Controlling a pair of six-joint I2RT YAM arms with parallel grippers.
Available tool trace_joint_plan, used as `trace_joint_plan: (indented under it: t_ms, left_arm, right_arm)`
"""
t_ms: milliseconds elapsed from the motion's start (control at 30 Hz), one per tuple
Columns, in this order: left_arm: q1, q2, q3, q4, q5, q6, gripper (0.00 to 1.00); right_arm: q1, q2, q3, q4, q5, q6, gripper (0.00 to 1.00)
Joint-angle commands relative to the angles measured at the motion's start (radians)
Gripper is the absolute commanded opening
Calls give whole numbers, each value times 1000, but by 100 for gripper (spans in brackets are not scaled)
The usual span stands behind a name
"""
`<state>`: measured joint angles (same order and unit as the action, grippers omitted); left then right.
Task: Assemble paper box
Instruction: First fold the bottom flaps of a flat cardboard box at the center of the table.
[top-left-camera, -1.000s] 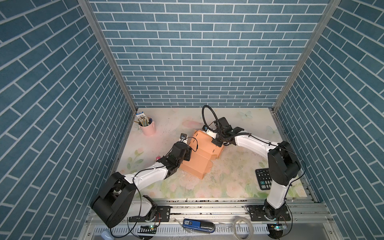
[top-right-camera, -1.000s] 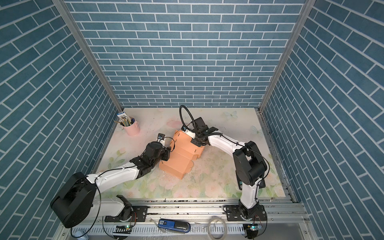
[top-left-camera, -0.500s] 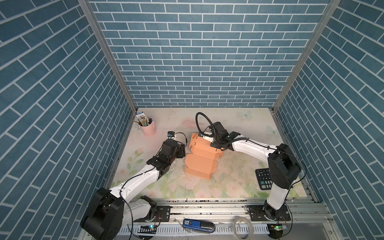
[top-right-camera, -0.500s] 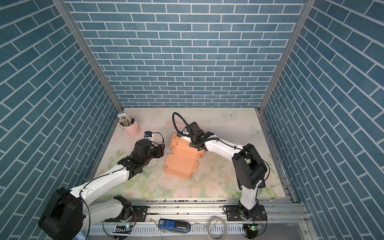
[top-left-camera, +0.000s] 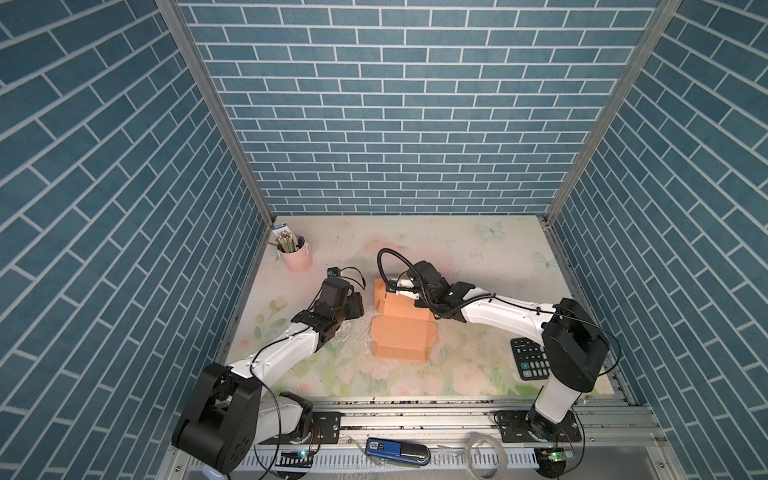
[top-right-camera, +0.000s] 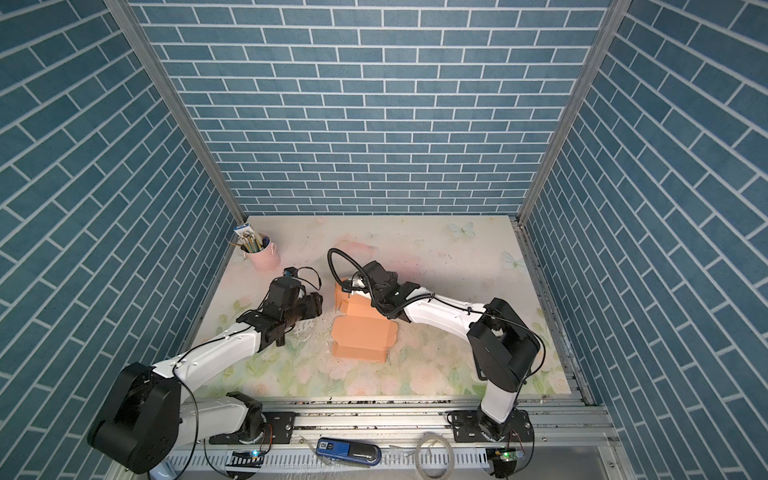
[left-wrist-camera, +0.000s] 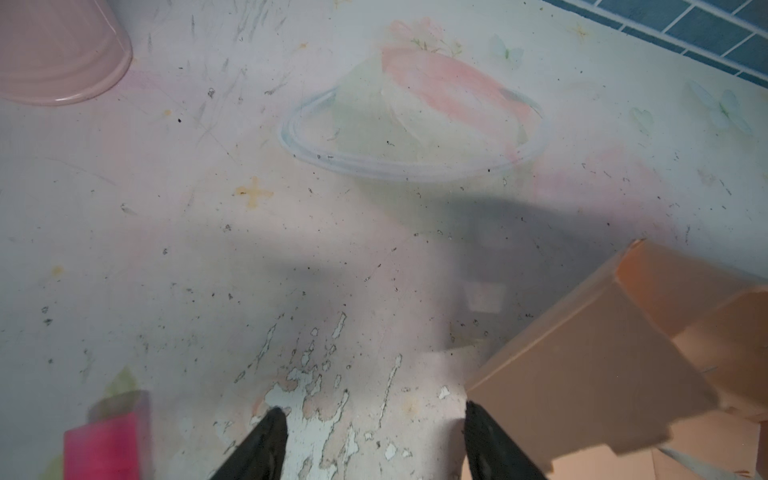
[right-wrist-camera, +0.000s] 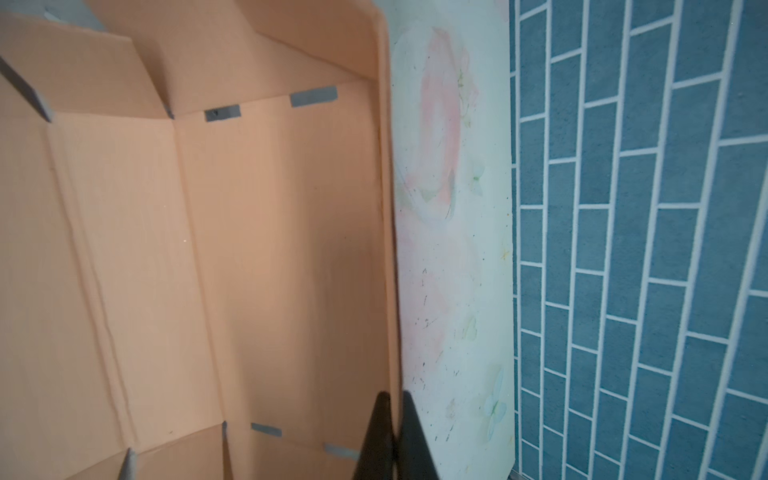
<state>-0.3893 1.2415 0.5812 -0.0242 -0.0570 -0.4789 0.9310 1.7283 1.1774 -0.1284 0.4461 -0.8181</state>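
Observation:
The paper box (top-left-camera: 401, 334) (top-right-camera: 360, 332) is a peach-orange creased sheet, partly folded, lying mid-table with its far panel raised. My right gripper (top-left-camera: 390, 289) (top-right-camera: 350, 286) is shut on that raised far edge. In the right wrist view its fingertips (right-wrist-camera: 394, 401) pinch the rim of the paper box (right-wrist-camera: 270, 249), whose inner face and slots show. My left gripper (top-left-camera: 356, 305) (top-right-camera: 316, 305) hangs open just left of the sheet, touching nothing. In the left wrist view the left gripper (left-wrist-camera: 374, 415) has only bare table between its fingers, and a corner of the paper box (left-wrist-camera: 602, 353) lies beside one finger.
A pink cup of pencils (top-left-camera: 294, 254) (top-right-camera: 262, 254) (left-wrist-camera: 54, 50) stands at the back left. A black calculator (top-left-camera: 532, 358) lies front right by the right arm's base. A blurred pink object (left-wrist-camera: 104, 440) shows near the left gripper. Brick walls close three sides.
My left gripper has let go of the sheet's left side and drawn back leftward, open. The right gripper, still shut on the far edge, has turned and the sheet with it.

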Motion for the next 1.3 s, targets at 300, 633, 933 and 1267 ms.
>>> trace_joint_plan:
  t_ms: [300, 633, 933, 1267]
  left_arm:
    - [7, 63, 8, 44, 77, 6, 69]
    - [6, 77, -35, 119, 130, 6, 68]
    - [-12, 114, -61, 212, 188, 27, 66]
    - [-57, 127, -83, 325, 246, 74, 64]
  right_arm:
    - [66, -68, -111, 122, 90, -55, 0]
    - [93, -60, -165, 171, 112, -51, 0]
    - [108, -50, -198, 220, 123, -68, 0]
    - [110, -53, -214, 246, 128, -87, 0]
